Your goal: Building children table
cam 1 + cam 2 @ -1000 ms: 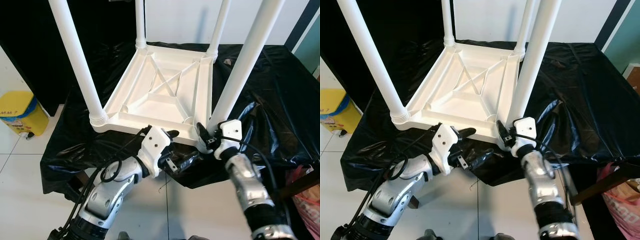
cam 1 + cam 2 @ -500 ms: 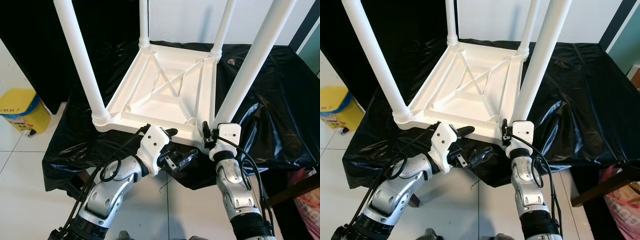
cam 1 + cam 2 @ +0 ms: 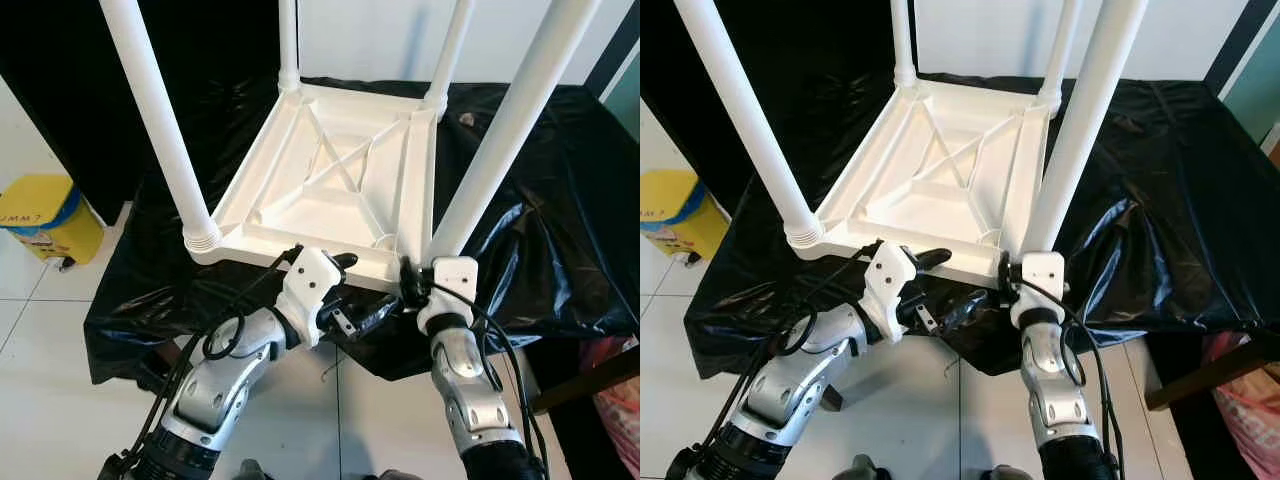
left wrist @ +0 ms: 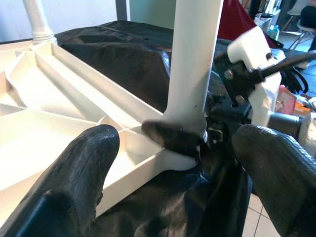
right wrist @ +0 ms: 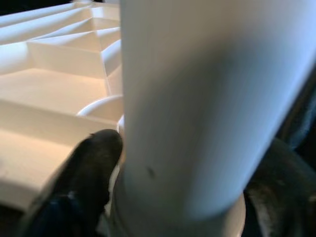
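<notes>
White table (image 3: 340, 190) is lying upside down, legs up, on a desk (image 3: 540, 170) draped in black plastic sheet. Right claw (image 5: 177, 197) is gripping the near-right leg (image 3: 500, 140) at its base, one finger each side. Left claw (image 4: 173, 163) is hovering wide open, empty, just beside the table's near edge. White tile floor (image 3: 50, 400) is showing below; a yellow bin (image 3: 35, 215) is standing at left.
</notes>
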